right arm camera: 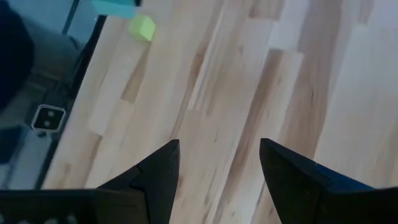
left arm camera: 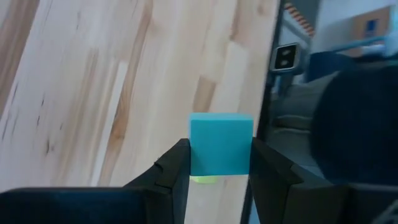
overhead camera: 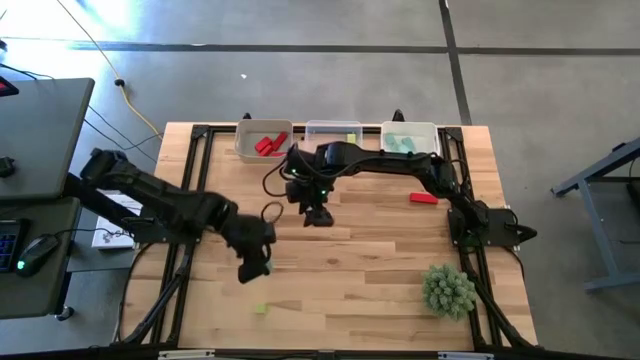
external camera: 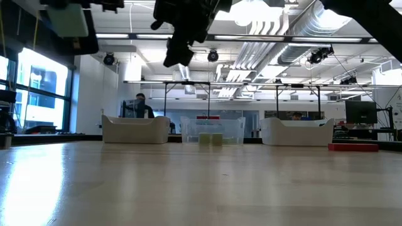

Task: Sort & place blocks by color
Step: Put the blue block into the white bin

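Note:
My left gripper [overhead camera: 256,264] hangs above the table's near left part, shut on a teal block [left arm camera: 221,146]. The same block shows in the right wrist view [right arm camera: 115,7]. A yellow-green block [overhead camera: 261,309] lies on the table just below and nearer the front edge. A red block [overhead camera: 424,198] lies at the right. My right gripper [overhead camera: 318,216] stands open over the table's middle with nothing between its fingers [right arm camera: 158,171]. Three bins stand along the far edge: one holds red blocks [overhead camera: 266,143], a clear one holds yellow-green [overhead camera: 333,134], one holds teal [overhead camera: 408,143]. My left gripper pinches the teal block by two opposite sides [left arm camera: 196,155] between its two fingers. The fingers slant down at it from above. The block is lifted clear of the table and sits level in the hold.
A spiky green plant-like ball [overhead camera: 448,290] sits at the near right. Black frame rails [overhead camera: 190,180] run along the table's left and right sides. Bare wood lies between the grippers and the bins.

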